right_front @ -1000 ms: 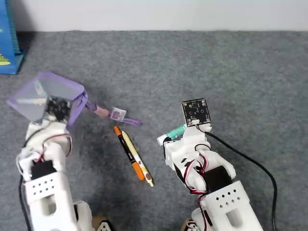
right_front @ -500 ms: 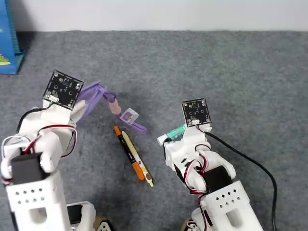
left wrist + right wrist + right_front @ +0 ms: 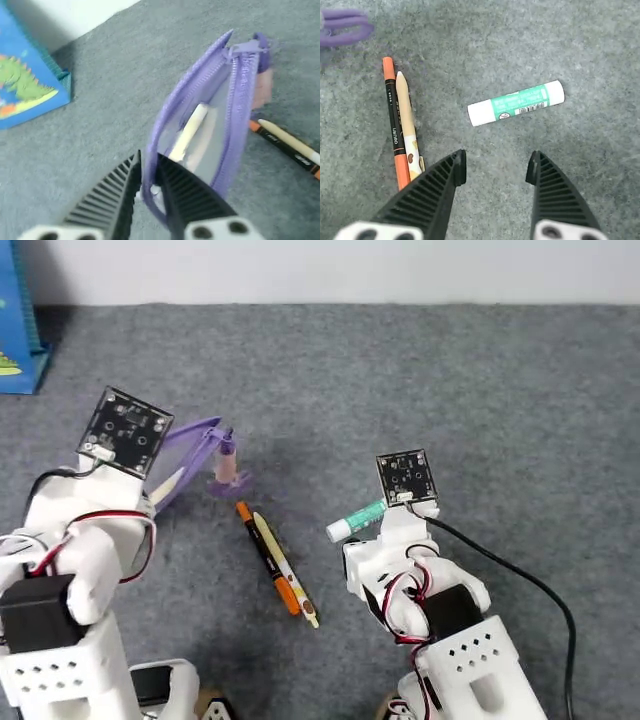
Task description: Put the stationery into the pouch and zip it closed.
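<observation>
The pouch [image 3: 210, 115] is held by its rim, which is pinched tight in the left pincer [image 3: 147, 170]. Its mouth is open. The right pincer [image 3: 497, 157] is spread wide and nothing is held in it. The glue stick [image 3: 516, 102] lies flat just ahead of it, with its long side running from one jaw across to the other. A wrist turn is likely needed, so the stick can be gripped across its thin side. The right pincer is the nearer one.
</observation>
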### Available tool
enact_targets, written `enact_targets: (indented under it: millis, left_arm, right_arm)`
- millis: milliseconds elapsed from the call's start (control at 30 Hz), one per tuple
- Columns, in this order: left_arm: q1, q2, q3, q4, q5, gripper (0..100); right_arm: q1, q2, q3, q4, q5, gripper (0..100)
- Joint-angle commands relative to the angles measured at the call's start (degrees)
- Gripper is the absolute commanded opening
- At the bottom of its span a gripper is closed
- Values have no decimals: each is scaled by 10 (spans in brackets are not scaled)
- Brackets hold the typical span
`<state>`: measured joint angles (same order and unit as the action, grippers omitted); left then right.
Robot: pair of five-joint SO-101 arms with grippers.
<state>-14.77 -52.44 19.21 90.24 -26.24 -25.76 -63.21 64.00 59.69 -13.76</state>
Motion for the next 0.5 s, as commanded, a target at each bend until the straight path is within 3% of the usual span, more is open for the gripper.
enact_targets:
  millis: [0,133,300,467]
  left_arm:
    - [-56,-2,11,-11,4,198]
    - [-119,-2,73,-53,-10,209]
    - [-135,-2,158,-91,-53,164]
    - [-135,-3,151,-96,-49,46]
  right_arm:
    - [7,-9,-39,2,-6,205]
    - [2,-9,-40,-2,-8,205]
    - [2,-9,-52,1,-28,205]
    - [2,-9,-52,1,-29,205]
